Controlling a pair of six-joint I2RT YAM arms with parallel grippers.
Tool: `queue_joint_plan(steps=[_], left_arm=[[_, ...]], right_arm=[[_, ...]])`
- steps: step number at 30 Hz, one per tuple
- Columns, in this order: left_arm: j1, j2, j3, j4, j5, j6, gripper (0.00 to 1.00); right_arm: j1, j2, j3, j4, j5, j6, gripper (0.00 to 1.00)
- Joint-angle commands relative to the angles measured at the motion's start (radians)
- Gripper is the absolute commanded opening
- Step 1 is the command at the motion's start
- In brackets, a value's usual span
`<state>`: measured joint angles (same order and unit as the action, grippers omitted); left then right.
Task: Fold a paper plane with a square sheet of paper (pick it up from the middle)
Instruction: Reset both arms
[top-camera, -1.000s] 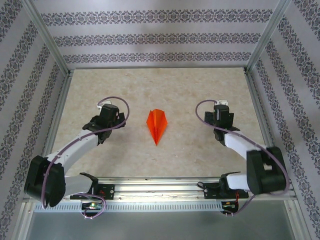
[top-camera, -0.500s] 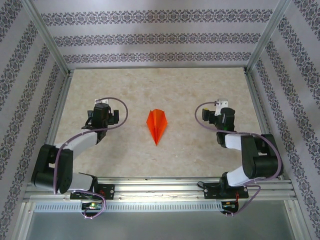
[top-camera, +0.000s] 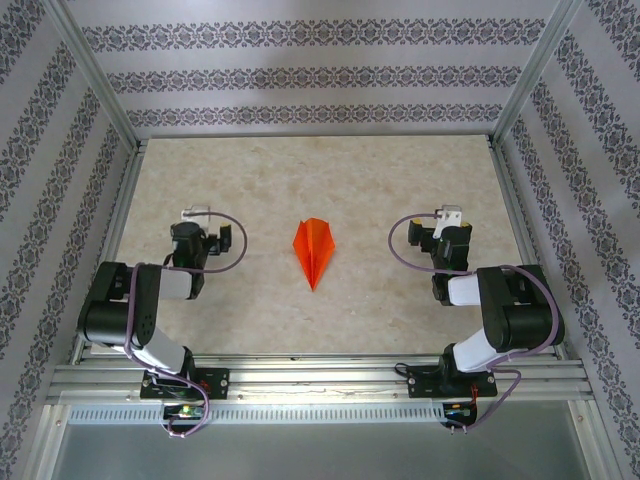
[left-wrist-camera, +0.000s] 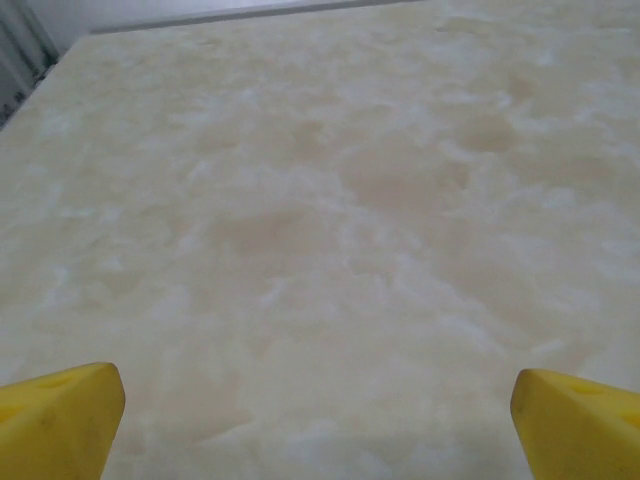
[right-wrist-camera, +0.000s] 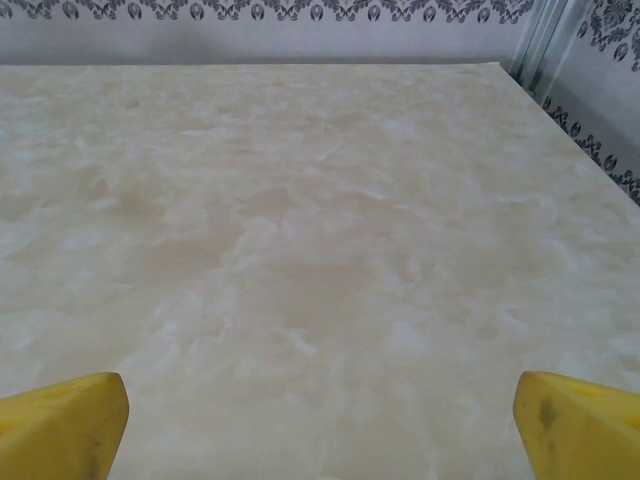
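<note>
The square sheet of paper lies folded as an orange paper plane (top-camera: 315, 250), a narrow dart with a lengthwise crease and its tip toward the near edge, flat on the middle of the table. My left gripper (top-camera: 193, 235) hovers well to its left, folded back close to its base. My right gripper (top-camera: 447, 235) is about as far off on the other side. In the left wrist view the yellow fingertips (left-wrist-camera: 60, 425) stand wide apart over bare table, so the left gripper (left-wrist-camera: 320, 425) is open. The right gripper (right-wrist-camera: 320, 425) is open the same way, its fingertips (right-wrist-camera: 580, 425) at the frame corners.
The beige marbled table (top-camera: 320, 170) is fenced by patterned walls and metal posts (top-camera: 525, 85). A metal rail (top-camera: 320, 375) carrying both arm bases runs along the near edge. Purple cables loop beside each wrist.
The left gripper has moved slightly left, and the right one has hardly moved. The paper plane has stayed where it was.
</note>
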<state>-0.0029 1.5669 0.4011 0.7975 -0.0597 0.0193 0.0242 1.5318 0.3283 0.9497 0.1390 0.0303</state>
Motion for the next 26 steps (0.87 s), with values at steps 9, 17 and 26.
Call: queue_joint_plan(steps=[9,17,26], left_arm=[[0.015,0.027,-0.034,0.192,0.028,-0.048,0.99],[0.015,0.022,-0.024,0.163,0.046,-0.044,0.99],[0.015,0.022,-0.024,0.165,0.046,-0.043,0.99]], right_arm=[[0.017,0.002,0.009,0.044,0.027,0.014,0.98],[0.017,0.002,0.009,0.044,0.028,0.014,0.98],[0.019,0.002,0.009,0.045,0.027,0.013,0.98]])
